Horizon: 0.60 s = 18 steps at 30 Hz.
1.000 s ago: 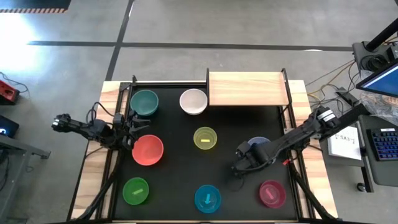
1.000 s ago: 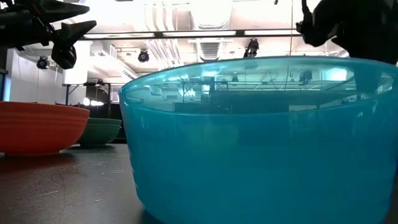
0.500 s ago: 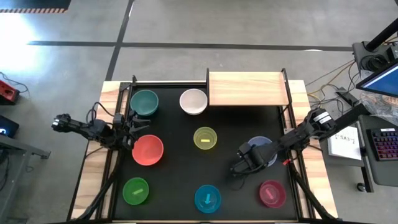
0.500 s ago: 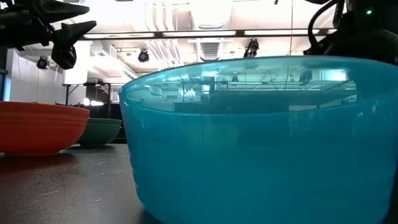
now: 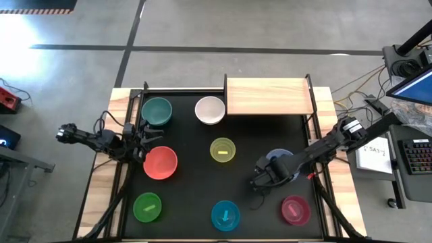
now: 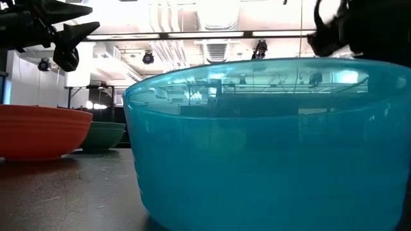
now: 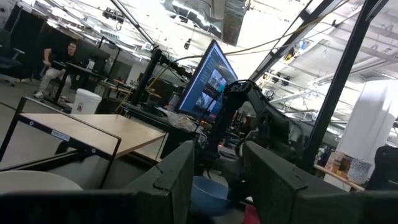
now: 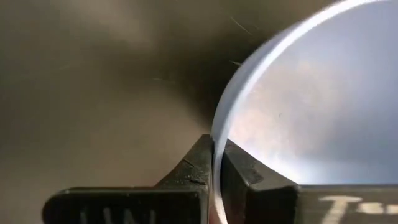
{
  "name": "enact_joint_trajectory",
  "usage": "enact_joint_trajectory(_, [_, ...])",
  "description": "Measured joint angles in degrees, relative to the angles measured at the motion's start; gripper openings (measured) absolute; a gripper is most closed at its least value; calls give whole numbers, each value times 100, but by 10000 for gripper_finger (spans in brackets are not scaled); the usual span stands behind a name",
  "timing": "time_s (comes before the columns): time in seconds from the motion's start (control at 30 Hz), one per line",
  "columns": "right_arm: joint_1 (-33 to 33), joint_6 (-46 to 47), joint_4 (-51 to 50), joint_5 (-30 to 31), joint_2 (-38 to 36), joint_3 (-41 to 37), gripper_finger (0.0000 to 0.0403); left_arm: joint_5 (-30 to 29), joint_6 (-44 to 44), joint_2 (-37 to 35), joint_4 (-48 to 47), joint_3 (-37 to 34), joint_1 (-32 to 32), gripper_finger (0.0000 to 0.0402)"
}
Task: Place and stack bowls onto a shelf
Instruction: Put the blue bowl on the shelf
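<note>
Several bowls stand on the black tabletop: teal [image 5: 156, 110], white [image 5: 210, 110], yellow [image 5: 223, 150], red [image 5: 160, 163], green [image 5: 148, 207], cyan [image 5: 225, 215] and magenta [image 5: 295, 210]. A pale blue bowl [image 5: 283, 156] sits right of centre, partly under my right arm. My right gripper [image 8: 214, 148] points down and is shut on that bowl. The pale wood shelf [image 5: 270, 96] stands bare at the far edge. My left gripper [image 5: 144, 139] hovers open at the left, between the teal and red bowls, holding nothing. My right gripper pinches the pale blue bowl's rim [image 8: 219, 127] on its near-left side, one finger inside the bowl and one outside. The fingers come from above, pointing down, and meet the rim at their tips. The bowl stays upright, mouth up.
The cyan bowl [image 6: 270, 141] fills the low view, with the red bowl [image 6: 38, 131] and teal bowl [image 6: 103, 135] behind it. Black metal posts [image 5: 309, 101] flank the shelf. A keyboard and papers [image 5: 378, 152] lie off the table's right side.
My right gripper has rolled a little about its own axis while staying over the pale blue bowl's near-left rim. No bowl has moved.
</note>
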Motion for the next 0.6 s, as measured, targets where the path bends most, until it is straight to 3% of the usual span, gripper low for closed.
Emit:
enact_joint_trajectory(0.2, [-146, -857, -342, 264, -4, 651, 9, -2, -2, 0, 1, 0, 0, 123])
enact_joint_trajectory(0.6, [-1226, -2043, -2466, 1338, -4, 2321, 8, 0, -2, 0, 3, 0, 2, 123])
